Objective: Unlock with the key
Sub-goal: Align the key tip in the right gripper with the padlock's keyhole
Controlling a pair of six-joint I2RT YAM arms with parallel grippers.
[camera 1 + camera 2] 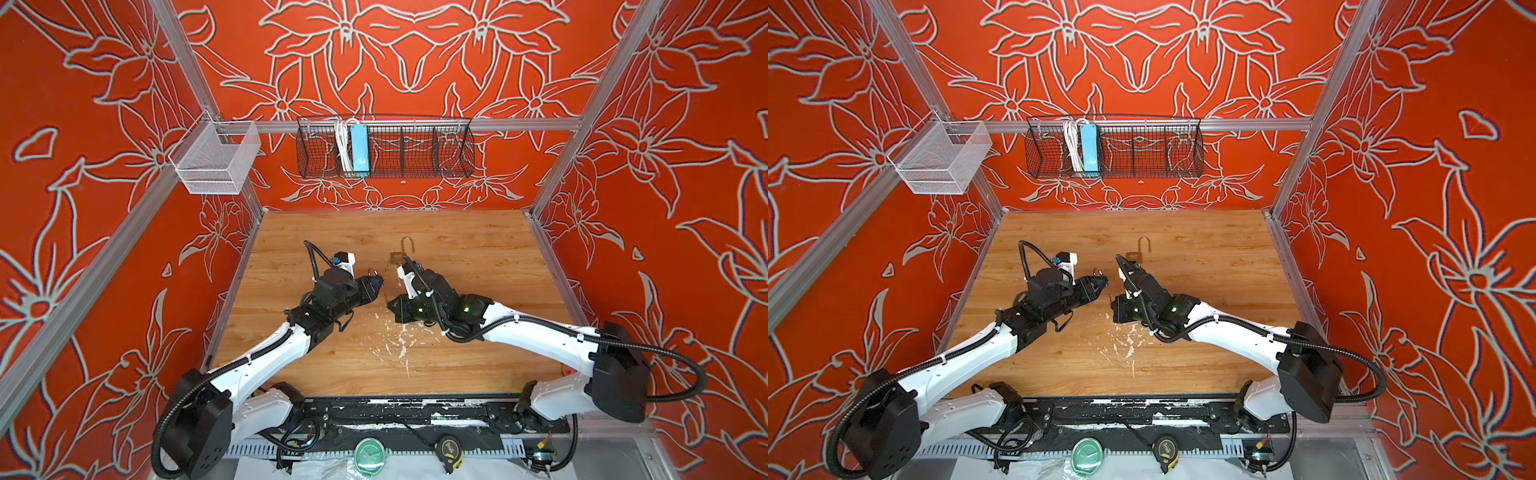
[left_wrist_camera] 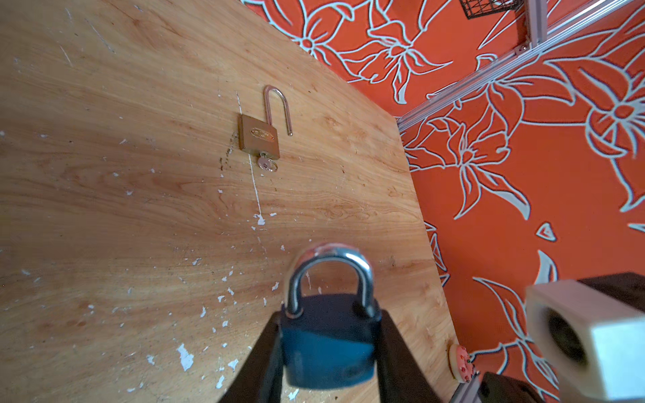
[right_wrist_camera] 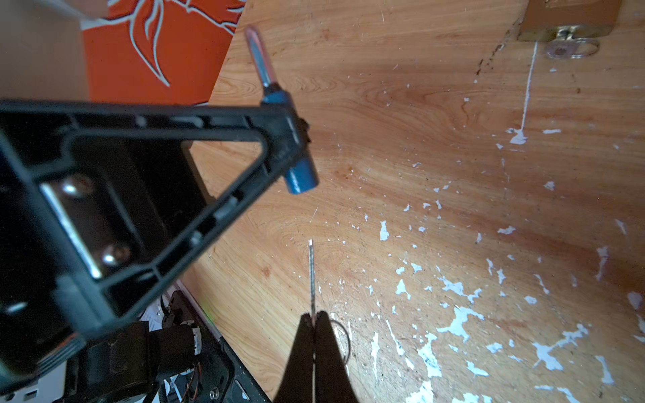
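Right fingers (image 3: 301,356) clench the key (image 3: 311,275), blade pointing toward the blue padlock (image 3: 301,178) grasped in the left fingers (image 2: 396,352) above the desk (image 3: 419,139); its base sits near the tip, apart, tilted off-line.

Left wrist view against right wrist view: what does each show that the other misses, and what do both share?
Only the left wrist view: the blue padlock face-on in the left gripper, both shackle legs seated, and the brass padlock's open shackle. Only the right wrist view: the key pinched in the shut right gripper, not yet in the blue padlock. Both: the blue padlock, the brass padlock's base with a second key inserted, and the paint-flecked table.
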